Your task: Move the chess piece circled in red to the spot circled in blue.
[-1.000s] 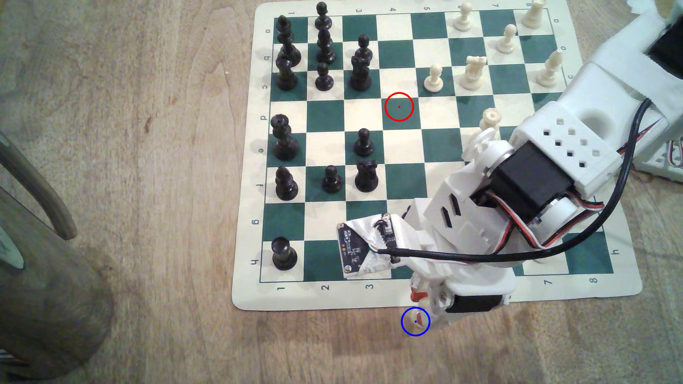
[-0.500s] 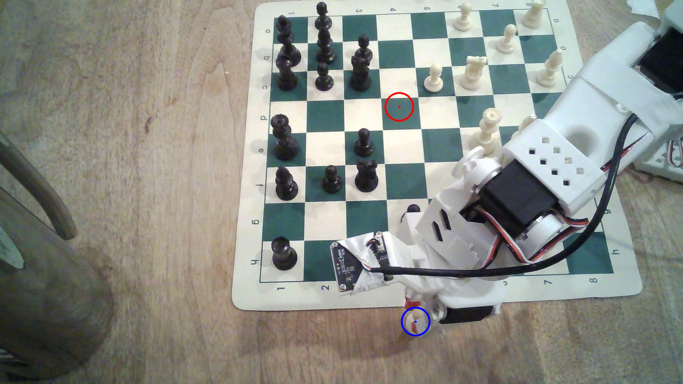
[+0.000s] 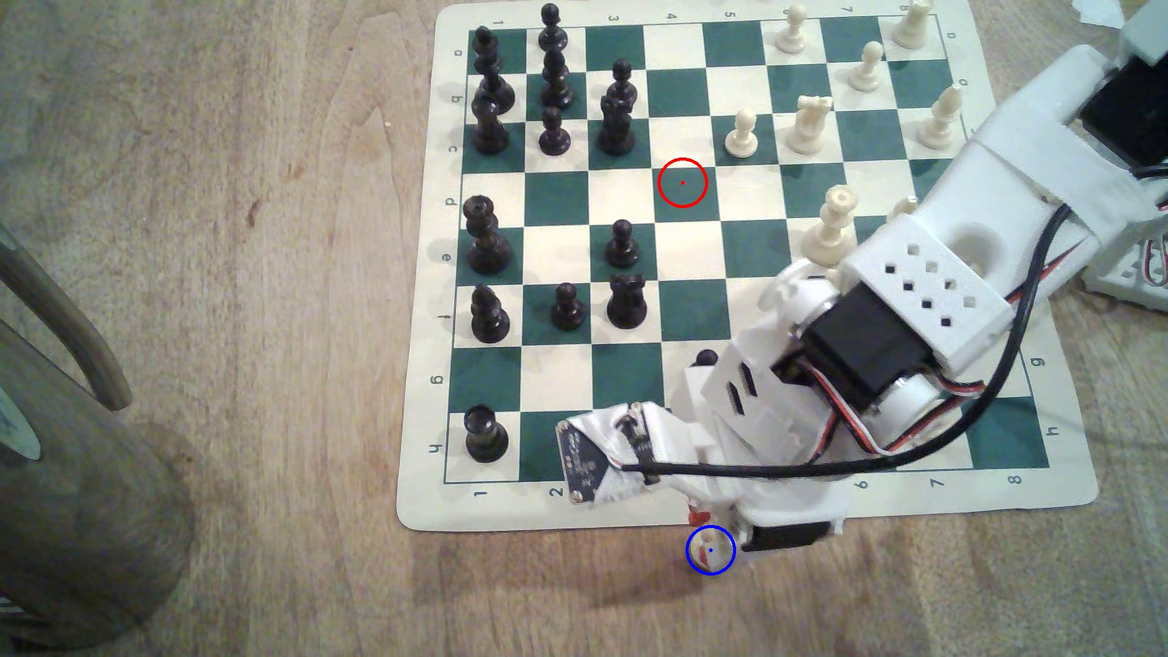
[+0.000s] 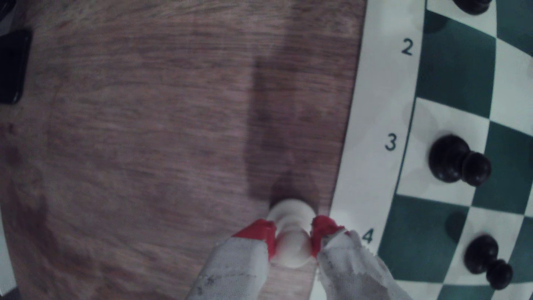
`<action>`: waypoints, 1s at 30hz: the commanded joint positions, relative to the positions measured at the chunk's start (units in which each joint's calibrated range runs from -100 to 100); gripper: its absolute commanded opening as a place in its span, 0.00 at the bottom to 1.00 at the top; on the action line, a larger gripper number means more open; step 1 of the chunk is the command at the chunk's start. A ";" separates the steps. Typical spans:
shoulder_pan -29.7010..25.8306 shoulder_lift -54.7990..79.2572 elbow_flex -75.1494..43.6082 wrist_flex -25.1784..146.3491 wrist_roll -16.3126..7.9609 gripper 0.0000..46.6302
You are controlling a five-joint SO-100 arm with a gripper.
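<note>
A: The cream pawn point(image 4: 290, 230) — where is it?

B: Between the red-tipped fingers point(image 4: 261, 233) of the claw point(image 4: 291, 235), pinched at the neck. Its round base is down against the wooden tabletop point(image 4: 144, 129), or very nearly; I cannot tell whether it touches.

A: So the claw is clenched on it?

B: Yes, both tips press the pawn's sides in the wrist view. In the exterior view the claw point(image 3: 711, 537) points down just off the board's near edge, and a pale bit of the pawn point(image 3: 705, 553) shows inside the blue ring point(image 3: 710, 550).

A: And the ring lies where?

B: On bare wood, just beside the white border of the chessboard point(image 3: 417, 354), near the printed 4 in the wrist view.

A: The red ring?

B: The red ring point(image 3: 682, 182) sits on a green square mid-board with nothing on it. Black pieces stand toward the exterior view's left, cream ones toward its right, and the white arm point(image 3: 916, 297) reaches across the board's corner from the right.
</note>
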 commanded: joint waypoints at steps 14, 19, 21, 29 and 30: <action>0.42 -1.79 -3.83 -0.14 0.39 0.15; 0.58 -1.37 -4.10 0.92 0.78 0.37; 0.73 -1.28 -4.01 1.17 0.78 0.40; 0.65 -1.37 -3.83 2.81 1.07 0.40; 0.65 -1.54 -3.83 3.30 1.12 0.40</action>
